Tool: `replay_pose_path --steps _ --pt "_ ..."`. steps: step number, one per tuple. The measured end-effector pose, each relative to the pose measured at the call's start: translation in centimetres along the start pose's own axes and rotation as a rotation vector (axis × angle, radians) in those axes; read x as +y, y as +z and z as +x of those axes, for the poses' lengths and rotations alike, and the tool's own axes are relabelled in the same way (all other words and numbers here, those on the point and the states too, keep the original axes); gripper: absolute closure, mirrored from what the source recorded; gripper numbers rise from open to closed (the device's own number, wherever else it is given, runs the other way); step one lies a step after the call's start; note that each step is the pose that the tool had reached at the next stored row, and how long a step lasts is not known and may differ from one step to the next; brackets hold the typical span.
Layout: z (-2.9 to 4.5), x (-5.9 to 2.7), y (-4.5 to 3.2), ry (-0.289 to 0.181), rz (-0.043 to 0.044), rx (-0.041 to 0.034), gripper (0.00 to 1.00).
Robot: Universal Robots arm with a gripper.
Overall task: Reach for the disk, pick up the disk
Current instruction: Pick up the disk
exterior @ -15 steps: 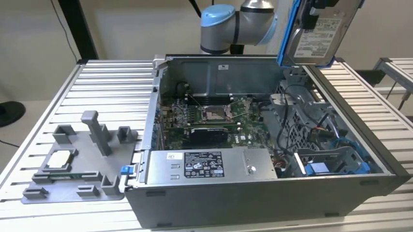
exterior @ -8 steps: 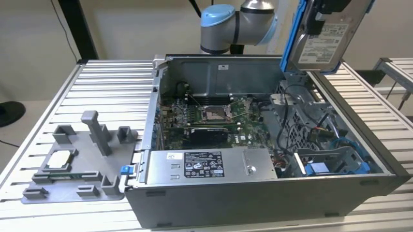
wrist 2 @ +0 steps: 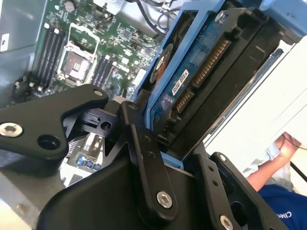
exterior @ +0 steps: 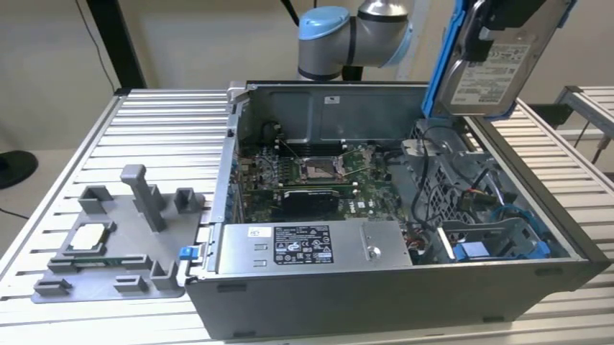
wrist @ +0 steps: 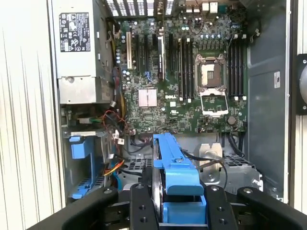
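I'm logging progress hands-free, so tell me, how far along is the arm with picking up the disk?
Reaching looks done, and so does the pickup: the gripper is shut on the disk, which in the exterior view hangs tilted in the air above the open computer case, clear of it. In the first wrist view its blue frame sits between the black fingers. Nothing of the pickup appears left.

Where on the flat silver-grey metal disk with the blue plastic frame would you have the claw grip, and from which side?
Grip across the thickness of the silver-grey disk, coming in from a long side. The flat slab offers broad parallel faces there, and one finger presses on the label face. The black claw already holds it by its broad faces, lifted above the open grey computer case.
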State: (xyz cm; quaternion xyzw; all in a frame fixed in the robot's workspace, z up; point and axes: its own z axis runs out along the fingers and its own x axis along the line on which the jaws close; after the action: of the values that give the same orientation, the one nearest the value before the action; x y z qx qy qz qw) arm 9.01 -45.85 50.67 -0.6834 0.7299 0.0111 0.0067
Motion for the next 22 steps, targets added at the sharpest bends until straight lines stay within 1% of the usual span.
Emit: replay_pose_path --steps 5,14,22 --pt "1.37 -0.09 0.01 0.000 0.0000 0.0000 1.00" --pt "4.19 -0.28 0.05 0.000 0.0000 0.0000 1.00" --pt "6.73 -0.44 0.35 0.000 0.0000 0.0001 1.00"
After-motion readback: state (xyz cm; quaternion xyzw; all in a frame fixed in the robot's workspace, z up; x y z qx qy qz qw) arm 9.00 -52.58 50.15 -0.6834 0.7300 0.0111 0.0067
